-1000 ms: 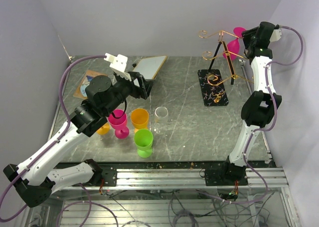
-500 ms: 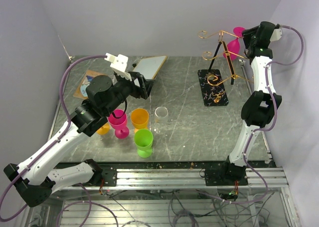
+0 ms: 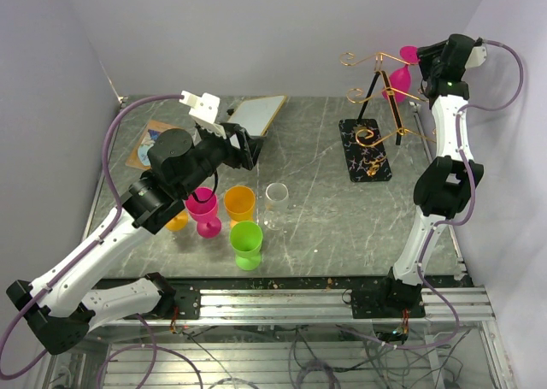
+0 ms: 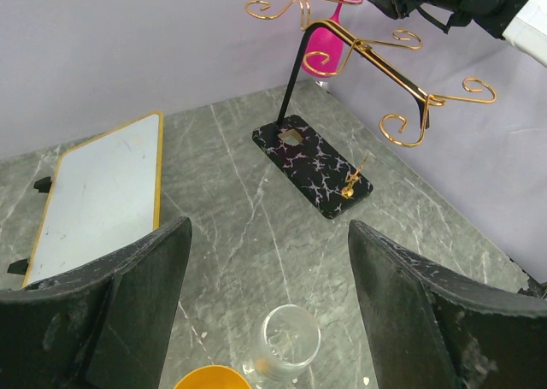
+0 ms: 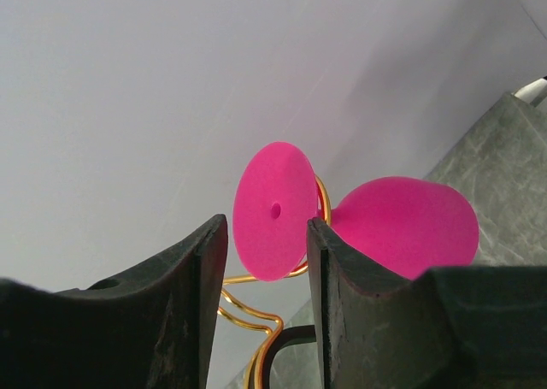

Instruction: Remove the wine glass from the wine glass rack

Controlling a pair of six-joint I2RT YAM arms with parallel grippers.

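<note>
Grey table [image 3: 316, 218]; wine glass [image 5: 406, 226] on rack [image 4: 312, 162]

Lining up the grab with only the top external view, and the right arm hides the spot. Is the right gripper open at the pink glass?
Observer: Right wrist view: the right gripper is open, with the round foot of the pink wine glass facing its gap.
Operator: Is it hanging on the rack?
Observer: Left wrist view: yes, bowl down, stem between the top wires of the wine glass rack.
Operator: And the other arm?
Observer: The left gripper is open, holding nothing.
</note>
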